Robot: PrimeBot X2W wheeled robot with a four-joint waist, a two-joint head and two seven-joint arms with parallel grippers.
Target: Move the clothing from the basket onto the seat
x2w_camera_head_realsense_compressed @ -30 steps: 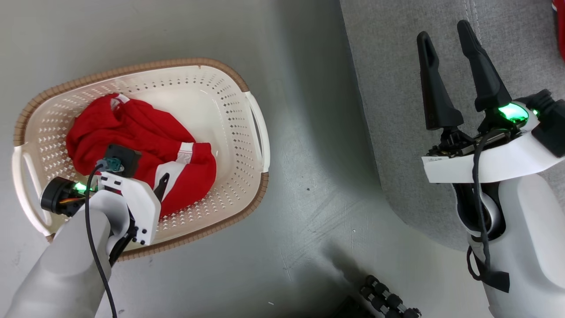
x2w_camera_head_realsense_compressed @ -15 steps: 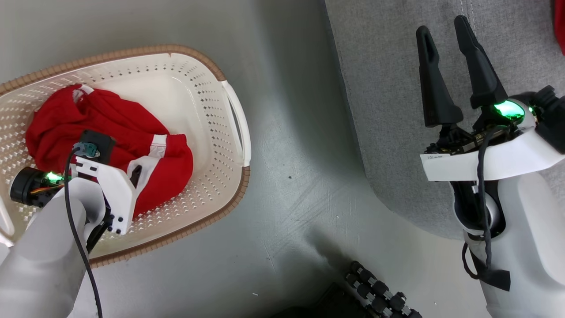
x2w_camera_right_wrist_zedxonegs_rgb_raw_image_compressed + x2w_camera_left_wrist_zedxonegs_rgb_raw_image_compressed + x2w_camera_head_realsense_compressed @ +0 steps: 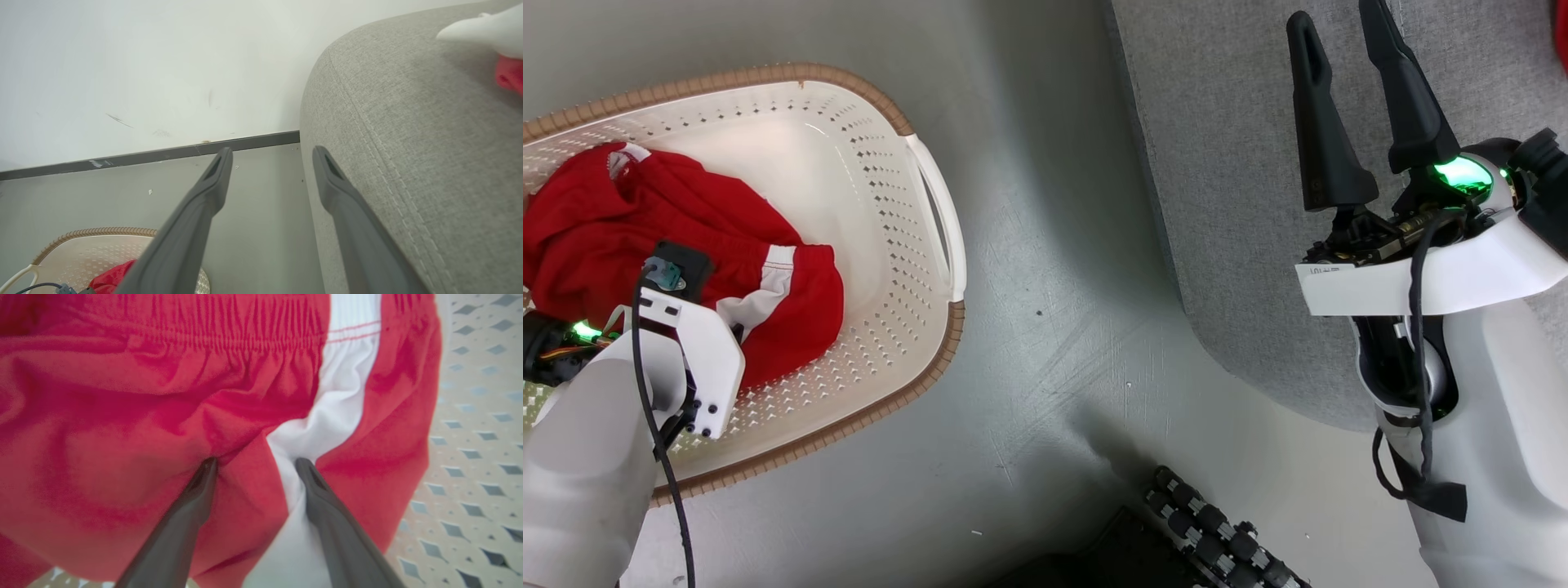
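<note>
The cream basket with a brown rim stands on the floor at the left. The clothing, red with a white panel, lies bunched inside it. My left wrist hangs over that heap and hides the fingers in the head view. In the left wrist view my left gripper is open, both fingertips pressing into the red and white fabric, with a fold between them. My right gripper is open and empty above the grey seat, near its rounded corner.
Bare grey floor separates basket and seat. A black ribbed part shows at the bottom edge. Another red piece lies on the seat at the far right. A white wall with a dark baseboard runs behind.
The head camera has turned, so the basket and seat now sit further left and higher in its view. My left wrist stays over the clothing. Both grippers remain open.
</note>
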